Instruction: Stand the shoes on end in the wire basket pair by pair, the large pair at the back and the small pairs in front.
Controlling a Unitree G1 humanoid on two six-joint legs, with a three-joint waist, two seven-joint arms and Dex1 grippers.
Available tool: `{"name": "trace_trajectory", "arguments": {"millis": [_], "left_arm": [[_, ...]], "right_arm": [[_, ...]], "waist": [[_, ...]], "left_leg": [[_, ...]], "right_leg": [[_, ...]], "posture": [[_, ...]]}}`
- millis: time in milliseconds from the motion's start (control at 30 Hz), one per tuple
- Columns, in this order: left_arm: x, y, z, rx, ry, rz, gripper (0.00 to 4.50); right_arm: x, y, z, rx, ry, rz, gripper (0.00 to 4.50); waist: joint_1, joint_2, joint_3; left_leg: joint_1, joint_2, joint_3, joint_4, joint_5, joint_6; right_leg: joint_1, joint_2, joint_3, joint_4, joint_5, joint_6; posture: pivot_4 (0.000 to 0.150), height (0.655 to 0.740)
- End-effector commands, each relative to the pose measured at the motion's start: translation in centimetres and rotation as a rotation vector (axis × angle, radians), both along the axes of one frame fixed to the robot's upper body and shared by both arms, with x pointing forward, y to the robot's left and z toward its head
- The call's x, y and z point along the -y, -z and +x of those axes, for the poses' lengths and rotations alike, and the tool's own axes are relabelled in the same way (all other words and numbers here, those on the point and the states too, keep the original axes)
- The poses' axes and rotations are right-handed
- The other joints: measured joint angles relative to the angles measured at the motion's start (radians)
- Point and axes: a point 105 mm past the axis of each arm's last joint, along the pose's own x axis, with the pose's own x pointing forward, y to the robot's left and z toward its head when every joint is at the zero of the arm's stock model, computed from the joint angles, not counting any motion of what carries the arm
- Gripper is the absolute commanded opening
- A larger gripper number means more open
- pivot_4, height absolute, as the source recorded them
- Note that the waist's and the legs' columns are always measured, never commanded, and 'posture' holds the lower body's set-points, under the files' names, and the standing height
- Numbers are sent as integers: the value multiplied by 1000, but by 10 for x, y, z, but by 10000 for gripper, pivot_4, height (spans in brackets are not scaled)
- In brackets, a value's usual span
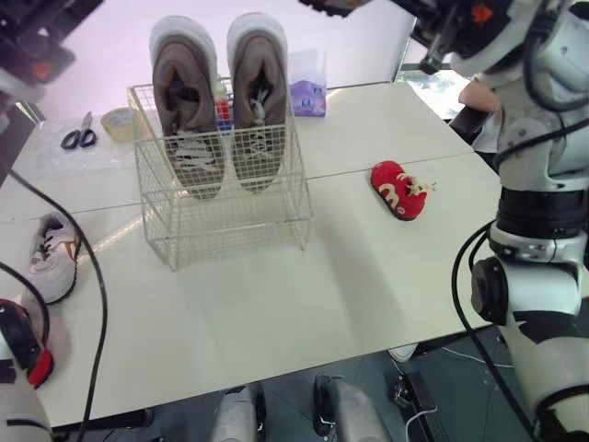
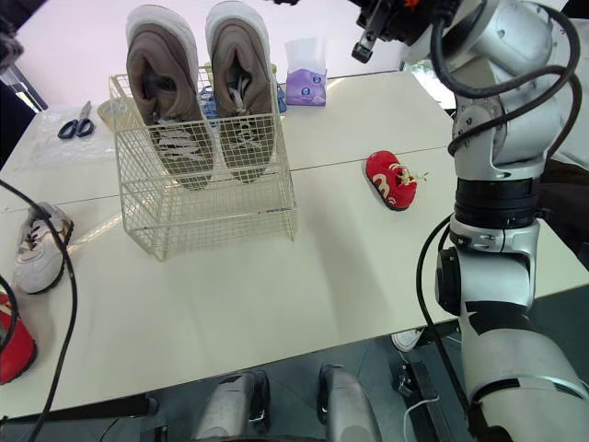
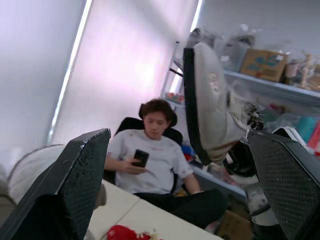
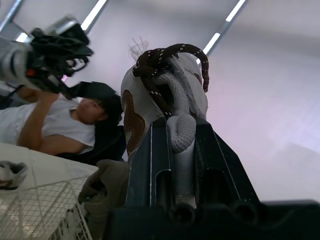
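The wire basket stands on the white table with the large brown pair upright on end at its back. My right gripper is raised high above the table and shut on the heel of a small white shoe with a brown stripe and brown laces. That shoe also hangs in the air in the left wrist view. Its mate lies flat near the table's left edge. A small red shoe lies to the right of the basket. My left gripper is open and holds nothing.
Scissors, a tape roll and a purple tissue pack lie along the table's far edge behind the basket. A person sits on a chair beyond the table's right side, holding a phone.
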Motion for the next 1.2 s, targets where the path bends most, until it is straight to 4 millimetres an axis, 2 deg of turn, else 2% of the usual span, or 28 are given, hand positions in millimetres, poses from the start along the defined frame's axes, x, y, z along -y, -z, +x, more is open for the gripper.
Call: {"name": "trace_trajectory", "arguments": {"millis": [33,333,433,467,533,567,667,733,833,867,933,1033,1100,1167,1200], "left_arm": [[14,-9,-10,47,77,25,45000],[35,-5,-4,50,173,50,45000],[31,-2,-4,45,185,44,36780],[29,-2,-4,45,186,42,32511],[25,-1,-3,43,185,33,21024],[23,-1,-3,41,184,29,17804],[19,3,0,31,173,15,4392],[15,0,0,44,153,-33,2709],[11,-2,-1,81,99,-104,2654],[9,-2,-1,95,78,-128,2654],[7,-4,-2,118,30,-189,2654],[6,-4,-3,159,-28,-274,2654],[9,-7,-3,195,-74,-322,2654],[13,-11,-1,226,-119,-358,2654],[16,-14,2,244,-130,-391,2654]], "right_arm": [[-9,-5,-16,83,-62,-29,406],[-26,21,-12,90,-84,-115,406],[-27,22,-14,92,-90,-113,0],[-27,22,-14,91,-90,-113,0],[-26,22,-13,91,-83,-112,0],[-25,22,-13,90,-80,-112,0],[-24,22,-11,80,-69,-101,0],[-21,23,-5,50,-42,-81,0],[-8,23,11,-76,6,7,13479],[2,20,17,-142,11,87,17725],[25,13,28,-266,21,263,28929],[71,6,43,-459,-1,639,44184],[93,14,49,-598,-80,848,44769],[93,29,50,-709,-154,920,44769],[79,38,48,-765,-202,907,44769]], "waist": [[0,0,0],[-3,0,0],[-2,0,0],[-2,0,0],[-2,0,0],[-2,0,0],[-3,0,0],[-2,0,0],[-1,-1,0],[-1,-2,0],[1,-3,0],[3,-3,1],[4,-4,0],[5,-4,0],[4,-4,0]], "left_leg": [[0,0,0,0,0,0],[1,1,-1,0,2,-3],[1,1,-1,0,2,-4],[1,1,-1,0,2,-4],[1,1,-1,0,3,-4],[1,1,-1,0,3,-4],[2,1,-1,0,3,-4],[2,1,-1,0,3,-4],[2,1,-2,1,3,-5],[2,1,-2,1,3,-5],[2,1,-2,2,4,-6],[2,0,-2,4,4,-6],[2,0,-2,4,4,-6],[2,0,-3,4,4,-6],[3,0,-3,4,4,-6]], "right_leg": [[0,0,0,0,0,1],[-1,2,0,4,2,3],[-1,2,0,5,2,3],[-1,2,0,5,2,3],[-1,2,0,6,2,3],[-1,2,0,6,2,3],[-1,2,0,6,2,3],[-1,2,0,6,2,3],[-1,1,0,8,2,3],[-1,1,0,9,2,3],[-1,0,0,9,3,2],[-1,-1,1,11,4,0],[0,-1,1,11,4,0],[0,0,0,12,4,-1],[0,0,0,12,4,-1]], "posture": [[1500,7400],[1500,7400],[1500,7400],[1500,7400],[1500,7400],[1500,7400],[1500,7400],[1500,7400],[1500,7400],[1500,7400],[1500,7400],[1500,7400],[1500,7400],[1500,7400],[1500,7400]]}}
